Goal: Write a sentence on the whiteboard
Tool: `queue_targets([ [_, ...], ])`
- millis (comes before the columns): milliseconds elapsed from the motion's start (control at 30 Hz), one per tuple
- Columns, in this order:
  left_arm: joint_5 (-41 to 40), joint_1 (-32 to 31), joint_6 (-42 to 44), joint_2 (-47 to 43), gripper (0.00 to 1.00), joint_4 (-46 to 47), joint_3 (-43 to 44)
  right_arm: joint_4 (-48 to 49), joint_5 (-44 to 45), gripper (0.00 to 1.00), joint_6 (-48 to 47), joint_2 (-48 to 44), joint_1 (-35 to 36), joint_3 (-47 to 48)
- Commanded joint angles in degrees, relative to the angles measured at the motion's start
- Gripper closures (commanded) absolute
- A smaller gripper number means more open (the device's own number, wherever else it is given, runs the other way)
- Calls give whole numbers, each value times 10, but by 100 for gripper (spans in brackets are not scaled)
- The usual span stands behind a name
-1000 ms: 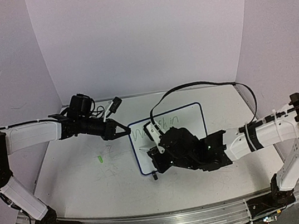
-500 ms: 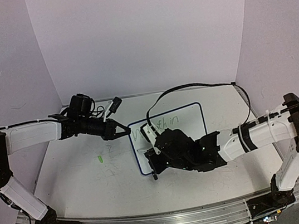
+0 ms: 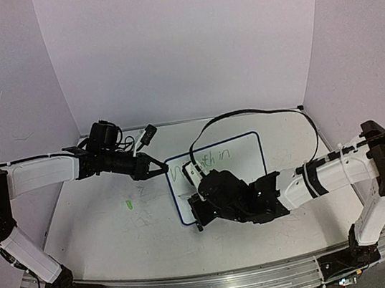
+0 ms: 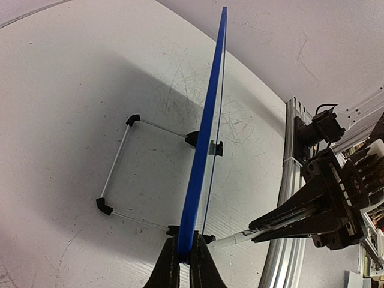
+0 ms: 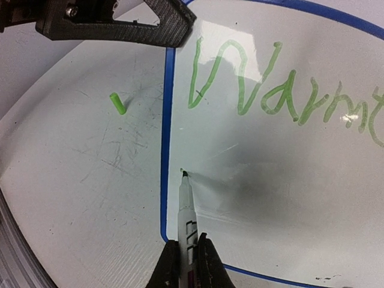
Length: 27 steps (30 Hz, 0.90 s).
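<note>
White surface (image 3: 96, 223) carries whiteboard (image 3: 244, 152); I see left hand (image 4: 185, 251) pinching its rim, right hand (image 5: 187, 243) pinching marker (image 5: 185, 207), tip on whiteboard face.

Scuffed white table (image 3: 97, 231) with whiteboard (image 3: 246, 163), green cap (image 3: 128, 205)

sentence (image 5: 282, 99) cut by right edge, lower whiteboard (image 3: 249, 161) behind right arm (image 3: 328, 176)

Plain pale lilac walls (image 3: 185, 44) enclose a scuffed white tabletop (image 3: 104, 229) on three sides.
</note>
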Motion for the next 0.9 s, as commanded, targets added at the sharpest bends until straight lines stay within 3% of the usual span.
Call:
queue_targets([
  [0, -41, 2, 25, -23, 100, 14, -1, -14, 37, 100, 22, 1, 2, 17],
  [867, -36, 0, 24, -23, 100, 13, -2, 8, 76, 100, 31, -11, 1, 13],
])
